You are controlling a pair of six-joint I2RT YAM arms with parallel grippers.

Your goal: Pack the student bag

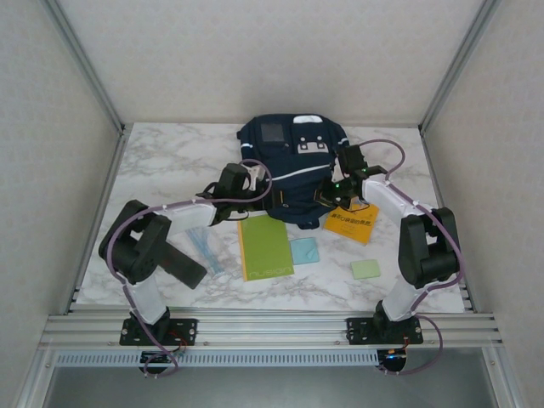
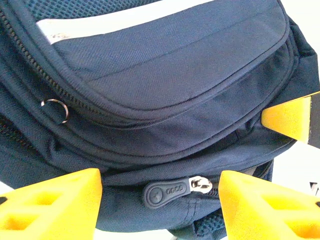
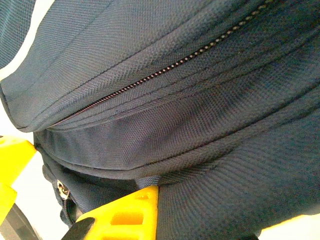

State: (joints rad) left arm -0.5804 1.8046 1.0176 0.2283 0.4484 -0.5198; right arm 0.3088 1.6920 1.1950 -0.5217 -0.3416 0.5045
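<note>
Facing left end effector (image 2: 159, 181): student bag (image 2: 165, 75)

The student bag (image 1: 289, 161) lies behind a notebook (image 1: 264, 246), with a book (image 1: 352, 223) to the notebook's right.

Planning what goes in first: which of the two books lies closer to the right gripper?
The yellow book, partly hidden by the right arm beside the student bag; the green notebook lies further left.

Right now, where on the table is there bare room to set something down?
Bare marble between the student bag and the left wall; a smaller patch right of it. Crowded in front: green notebook, blue card, yellow book.
</note>
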